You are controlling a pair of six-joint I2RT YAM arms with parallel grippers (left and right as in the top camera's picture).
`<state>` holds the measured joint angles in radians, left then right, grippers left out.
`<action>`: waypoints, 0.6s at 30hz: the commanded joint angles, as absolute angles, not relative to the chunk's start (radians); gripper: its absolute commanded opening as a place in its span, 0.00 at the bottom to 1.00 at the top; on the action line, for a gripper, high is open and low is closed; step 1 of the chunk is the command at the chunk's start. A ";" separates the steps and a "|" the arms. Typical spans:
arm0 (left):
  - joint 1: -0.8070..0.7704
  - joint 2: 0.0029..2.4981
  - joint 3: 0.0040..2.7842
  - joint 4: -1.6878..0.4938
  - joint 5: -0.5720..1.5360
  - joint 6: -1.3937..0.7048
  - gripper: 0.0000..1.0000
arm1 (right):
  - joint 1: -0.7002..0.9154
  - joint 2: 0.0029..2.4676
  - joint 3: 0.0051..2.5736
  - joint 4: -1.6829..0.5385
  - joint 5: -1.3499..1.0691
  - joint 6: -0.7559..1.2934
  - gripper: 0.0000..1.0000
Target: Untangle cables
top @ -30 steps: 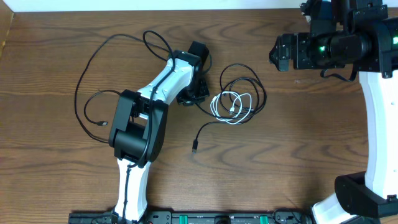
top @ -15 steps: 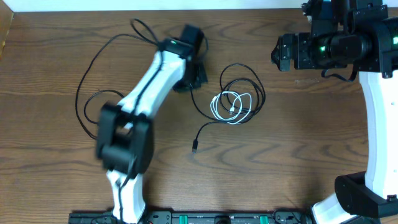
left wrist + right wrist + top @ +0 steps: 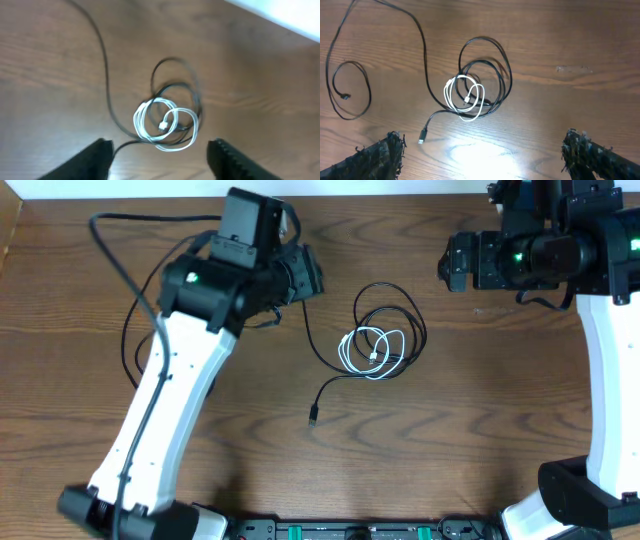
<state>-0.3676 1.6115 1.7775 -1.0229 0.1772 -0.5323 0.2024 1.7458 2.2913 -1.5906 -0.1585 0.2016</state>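
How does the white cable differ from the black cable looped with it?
The white cable is coiled in small, tight loops; the black cable makes wider loops around it. The white cable lies wholly within the bundle; the black cable trails out to a plug. Both lie on the table.

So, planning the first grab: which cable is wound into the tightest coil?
The white cable, bunched in small loops at the tangle's centre; the black cables sprawl in wider loops.

A robot lab bench; left arm (image 3: 165,400) and right arm (image 3: 605,360) mounted at a wood-grain table (image 3: 480,440).
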 commanded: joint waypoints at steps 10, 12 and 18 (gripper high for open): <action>-0.406 1.874 1.687 -1.070 0.171 -0.784 0.72 | 0.204 1.757 2.274 -1.594 -0.149 0.224 0.99; -0.421 1.922 1.687 -1.064 0.164 -0.861 0.72 | 0.204 1.757 2.273 -1.592 -0.148 0.224 0.99; -0.450 2.037 1.687 -1.042 0.074 -0.956 0.72 | 0.204 1.757 2.273 -1.588 -0.148 0.224 0.99</action>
<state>-0.4431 1.9942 1.6894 -1.0397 0.1394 -0.8631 0.2024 1.7477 2.2799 -1.5887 -0.1566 0.2096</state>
